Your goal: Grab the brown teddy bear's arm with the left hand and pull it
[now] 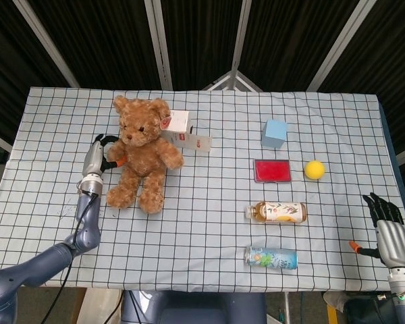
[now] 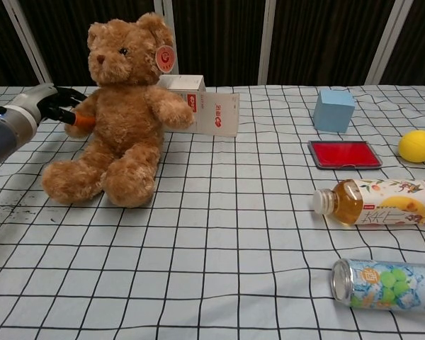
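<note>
Left hand (image 2: 57, 106) fingers — around teddy bear (image 2: 120, 113) arm

Bear (image 2: 124, 113) arm end lay partly hidden by the left hand (image 2: 57, 108); grip detail could not be fully made out. Box (image 2: 209, 106) left part sat hidden behind the bear. Can (image 2: 388, 285) and bottle (image 2: 375, 202) were cut by the chest view's right edge. Right hand (image 1: 388, 226) showed at the head view's lower right corner, absent from chest view. Ear tag (image 2: 164, 58) print was too small to read.
</note>
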`<state>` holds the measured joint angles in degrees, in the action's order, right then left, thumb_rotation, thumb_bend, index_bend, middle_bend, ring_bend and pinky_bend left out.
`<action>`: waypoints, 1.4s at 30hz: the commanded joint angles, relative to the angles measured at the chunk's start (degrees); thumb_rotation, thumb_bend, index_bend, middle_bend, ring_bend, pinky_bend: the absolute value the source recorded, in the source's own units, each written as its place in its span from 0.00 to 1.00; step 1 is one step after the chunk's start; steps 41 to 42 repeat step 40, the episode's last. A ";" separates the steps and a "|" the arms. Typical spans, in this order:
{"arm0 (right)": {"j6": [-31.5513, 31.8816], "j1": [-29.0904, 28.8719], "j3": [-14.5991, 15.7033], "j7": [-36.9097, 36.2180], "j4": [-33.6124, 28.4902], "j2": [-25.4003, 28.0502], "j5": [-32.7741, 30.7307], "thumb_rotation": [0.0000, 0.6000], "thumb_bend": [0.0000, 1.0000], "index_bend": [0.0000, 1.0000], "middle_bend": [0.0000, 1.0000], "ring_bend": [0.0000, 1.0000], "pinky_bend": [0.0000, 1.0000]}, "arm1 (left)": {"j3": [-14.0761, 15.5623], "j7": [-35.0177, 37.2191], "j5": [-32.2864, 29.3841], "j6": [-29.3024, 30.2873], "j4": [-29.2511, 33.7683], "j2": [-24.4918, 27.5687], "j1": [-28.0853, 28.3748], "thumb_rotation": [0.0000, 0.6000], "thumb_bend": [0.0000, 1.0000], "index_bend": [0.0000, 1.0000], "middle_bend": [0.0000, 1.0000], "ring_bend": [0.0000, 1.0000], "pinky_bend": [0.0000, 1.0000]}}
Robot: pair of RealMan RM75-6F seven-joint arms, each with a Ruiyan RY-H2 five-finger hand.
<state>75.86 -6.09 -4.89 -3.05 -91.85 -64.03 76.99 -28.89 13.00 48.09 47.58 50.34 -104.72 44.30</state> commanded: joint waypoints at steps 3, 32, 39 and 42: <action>0.17 0.05 0.05 -0.15 -0.03 0.04 0.23 1.00 0.13 0.05 0.01 0.00 0.00 | 1.22 3.95 4.94 0.86 2.31 1.84 -1.03 1.00 0.23 0.06 0.01 0.00 0.00; 1.18 0.35 0.21 -1.40 -0.74 0.58 1.60 1.00 0.13 0.05 0.02 0.00 0.00 | 15.45 -7.63 18.00 40.25 29.56 26.37 -34.51 1.00 0.34 0.29 0.13 0.00 0.00; 1.67 0.52 -0.08 -1.90 -0.79 0.73 1.43 1.00 0.13 0.05 0.02 0.00 0.00 | 16.32 -11.13 17.41 39.91 34.68 29.53 -36.27 1.00 0.34 0.28 0.13 0.00 0.00; 1.64 0.51 -0.10 -1.93 -0.74 0.74 1.37 1.00 0.13 0.05 0.02 0.00 0.00 | 16.30 -10.96 17.62 39.91 34.73 29.63 -36.32 1.00 0.34 0.28 0.13 0.00 0.00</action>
